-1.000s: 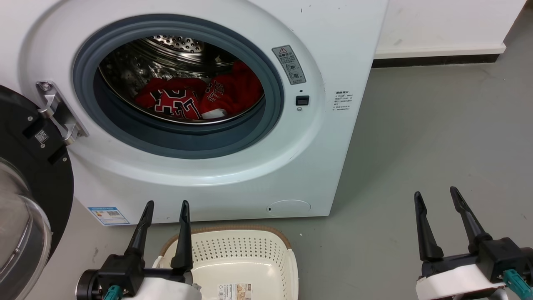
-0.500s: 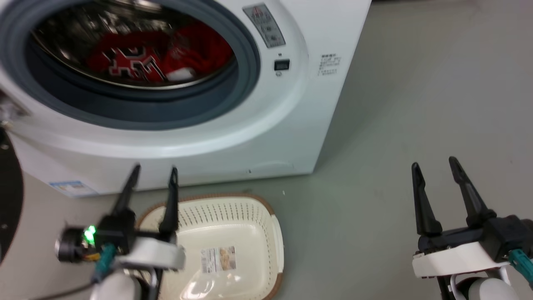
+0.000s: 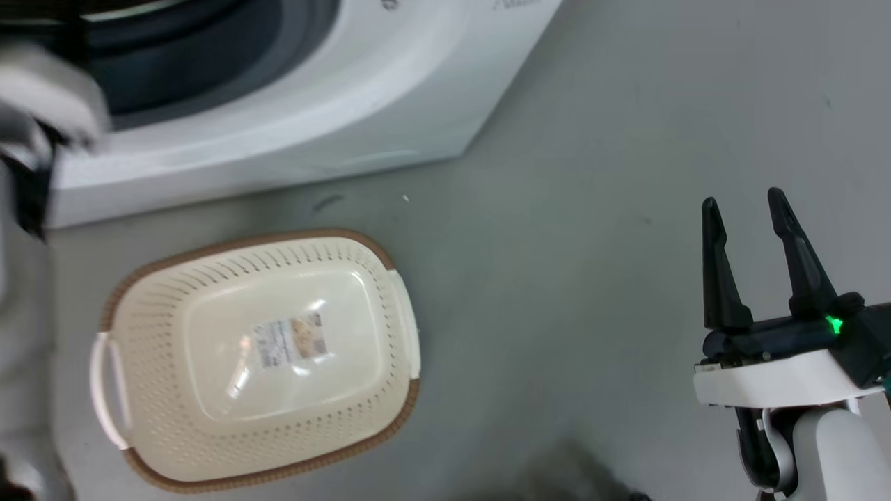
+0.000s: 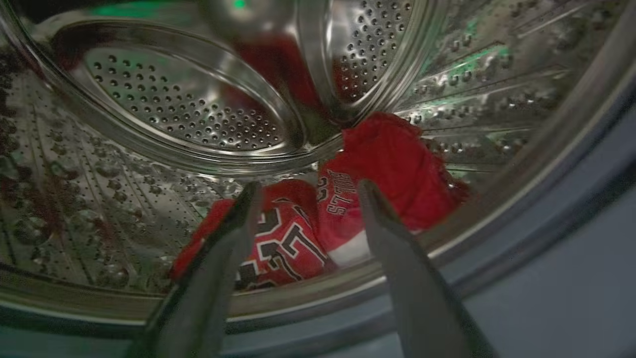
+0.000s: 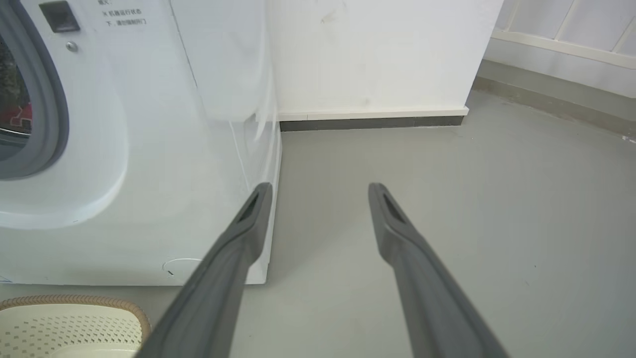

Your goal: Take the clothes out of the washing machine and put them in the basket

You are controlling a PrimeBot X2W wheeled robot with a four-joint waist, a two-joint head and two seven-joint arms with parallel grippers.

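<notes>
Right gripper (image 5: 320, 188) hovers, jaws apart, beside the washing machine (image 5: 149, 149).

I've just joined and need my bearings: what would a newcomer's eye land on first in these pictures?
The red jerseys heaped low in the steel drum, just beyond the open left gripper. Then the empty cream basket on the grey floor before the white washing machine, with the open right gripper hovering to its right.
</notes>
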